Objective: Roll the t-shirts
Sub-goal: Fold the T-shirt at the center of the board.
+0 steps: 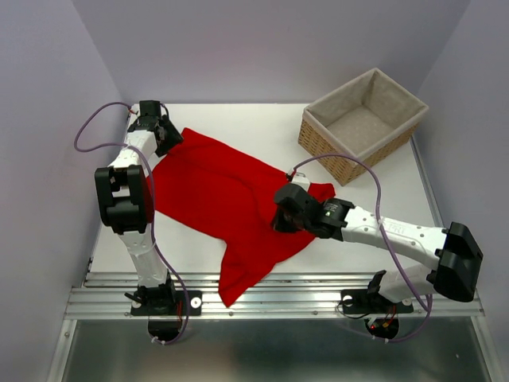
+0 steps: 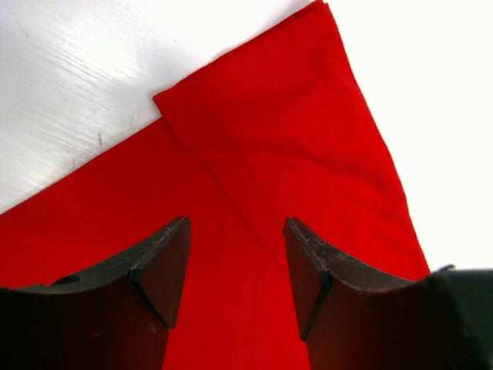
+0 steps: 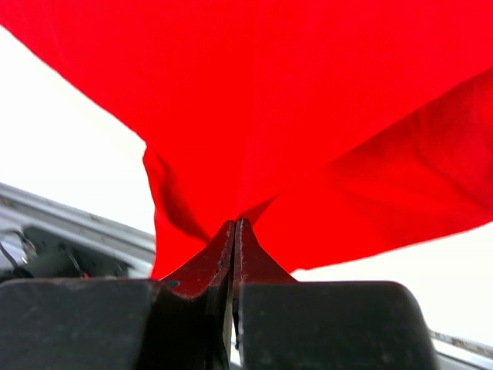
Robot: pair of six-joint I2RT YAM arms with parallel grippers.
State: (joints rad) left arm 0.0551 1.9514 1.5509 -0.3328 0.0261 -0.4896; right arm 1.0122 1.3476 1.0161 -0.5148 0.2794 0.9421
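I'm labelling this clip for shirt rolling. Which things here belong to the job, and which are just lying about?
In the job: red t-shirt, spread on the table; right gripper, shut on its cloth; left gripper, open over its far edge.
Lying about: wicker basket, empty, at the table's far right.
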